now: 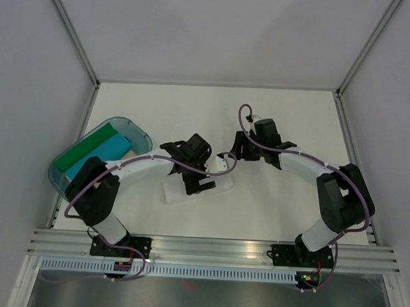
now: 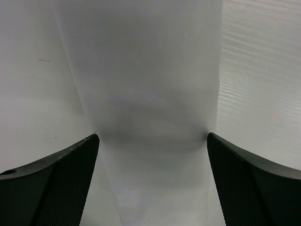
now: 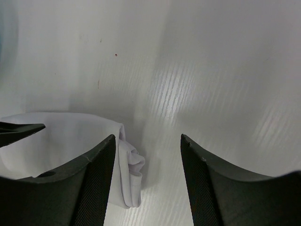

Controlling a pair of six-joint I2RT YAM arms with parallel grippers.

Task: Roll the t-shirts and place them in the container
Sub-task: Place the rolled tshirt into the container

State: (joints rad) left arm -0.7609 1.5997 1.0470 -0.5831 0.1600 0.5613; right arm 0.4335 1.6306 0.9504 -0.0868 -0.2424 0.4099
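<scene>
The left claw (image 2: 153,141) hangs over the rolled white t-shirt (image 2: 150,70); it is spread wide. The right claw (image 3: 148,141), spread too, is beside its end.

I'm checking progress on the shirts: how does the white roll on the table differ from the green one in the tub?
The white roll lies out on the table; the green roll sits inside the teal tub. The white one lies alone; the green one is packed beside a turquoise roll. Both are long cloth rolls.

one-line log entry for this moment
left gripper: open, straddling white t-shirt roll | right gripper: open, empty, beside roll end | tub: coloured rolls inside
</scene>
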